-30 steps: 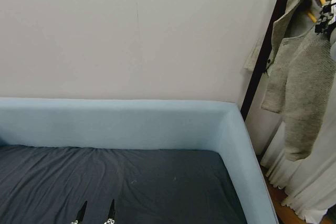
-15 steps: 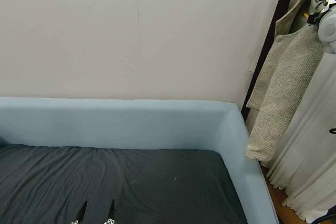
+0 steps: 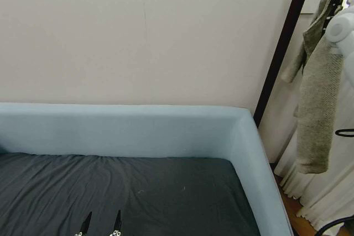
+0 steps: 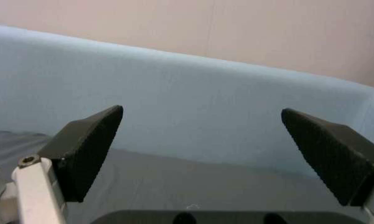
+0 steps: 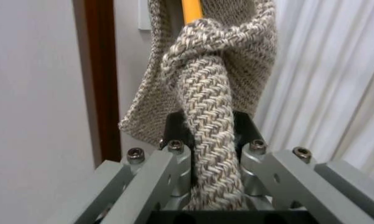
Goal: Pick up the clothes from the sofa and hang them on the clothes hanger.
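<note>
A pale wall (image 3: 138,37) backs the light-blue sofa (image 3: 166,131). The right end effector (image 5: 208,135) is clamped on a twisted fold of the grey knitted cardigan (image 3: 318,103), which hangs from the yellow hanger (image 5: 192,9) just above it, the dark wooden clothes rack (image 3: 279,53) close beside. Release only once the rack bears the hanger's weight; its hook seems out of sight. The left end effector (image 4: 201,110) hovers spread wide over the sofa's seat.

No lettering, label, brand mark or numeral can be read on the sofa (image 3: 166,128), wall (image 3: 138,37) or knitted cardigan (image 3: 318,98).
</note>
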Motion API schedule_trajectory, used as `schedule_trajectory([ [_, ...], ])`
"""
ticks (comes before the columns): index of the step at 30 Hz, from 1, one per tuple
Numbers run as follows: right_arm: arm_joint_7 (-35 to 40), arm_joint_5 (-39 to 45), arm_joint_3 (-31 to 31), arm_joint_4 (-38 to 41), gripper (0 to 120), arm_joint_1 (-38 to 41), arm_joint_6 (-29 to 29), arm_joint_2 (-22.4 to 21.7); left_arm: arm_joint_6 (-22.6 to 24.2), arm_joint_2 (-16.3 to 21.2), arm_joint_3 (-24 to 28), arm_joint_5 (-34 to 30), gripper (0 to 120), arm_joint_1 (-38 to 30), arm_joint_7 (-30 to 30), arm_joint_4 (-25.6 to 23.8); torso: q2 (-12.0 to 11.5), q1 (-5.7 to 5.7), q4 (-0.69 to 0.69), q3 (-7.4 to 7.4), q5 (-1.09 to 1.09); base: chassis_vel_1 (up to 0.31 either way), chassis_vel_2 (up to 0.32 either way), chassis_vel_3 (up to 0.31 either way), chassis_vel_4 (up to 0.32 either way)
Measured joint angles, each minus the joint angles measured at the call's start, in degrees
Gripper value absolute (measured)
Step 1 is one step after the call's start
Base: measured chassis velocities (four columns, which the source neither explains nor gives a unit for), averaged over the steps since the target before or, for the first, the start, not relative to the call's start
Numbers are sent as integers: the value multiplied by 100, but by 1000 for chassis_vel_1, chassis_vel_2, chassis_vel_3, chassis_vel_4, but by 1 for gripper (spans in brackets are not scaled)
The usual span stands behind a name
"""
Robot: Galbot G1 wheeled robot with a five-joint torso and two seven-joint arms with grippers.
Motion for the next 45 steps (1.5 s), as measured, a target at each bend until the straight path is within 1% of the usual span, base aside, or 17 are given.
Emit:
schedule_trajectory([
  [3, 261, 207, -39, -264, 8, 185, 4, 275, 0, 0, 0, 0, 100, 0, 0, 0, 0, 0, 2, 0, -1, 0, 0, 0, 0],
  [11, 588, 547, -87, -637, 8, 356, 13, 511, 0, 0, 0, 0, 100, 0, 0, 0, 0, 0, -2, 0, 0, 0, 0, 0, 0],
  [12, 667, 615, -82, -753, 8, 388, 17, 590, 0, 0, 0, 0, 100, 0, 0, 0, 0, 0, -1, 0, 1, 0, 0, 0, 0],
  [20, 805, 759, -74, -1087, 8, 537, 25, 805, 0, 0, 0, 0, 100, 0, 0, 0, 0, 0, -1, 0, 0, 0, 0, 0, 0],
  [24, 868, 985, -147, -1568, 8, 820, 25, 1018, 0, 0, 0, 0, 100, 0, 0, 0, 0, 0, -1, 0, 1, 0, 0, 0, 0],
  [31, 956, 1289, -317, -1707, 8, 942, 25, 1083, 0, 0, 0, 0, 100, 0, 0, 0, 0, 0, -1, 0, 1, 0, 0, 0, 0],
  [37, 1019, 1537, -438, -1638, 8, 941, 26, 1039, 0, 0, 0, 0, 100, 0, 0, 0, 0, 0, -1, 0, 0, 0, 0, 0, 0],
  [41, 887, 1551, -507, -1524, 8, 915, 26, 940, 0, 0, 0, 0, 100, 0, 0, 0, 0, 0, 0, 0, 0, 0, 0, 0, 0],
  [44, 725, 1524, -524, -1411, 17, 884, 25, 853, -1, 0, 0, 0, 100, 0, 0, 0, 0, 0, -1, 0, 1, 0, 0, 0, 0],
  [45, 725, 1524, -524, -1411, 17, 884, 25, 853, -1, 0, 0, 0, 100, 0, 0, 0, 0, 0, -1, 0, 1, 0, 0, 0, 0],
])
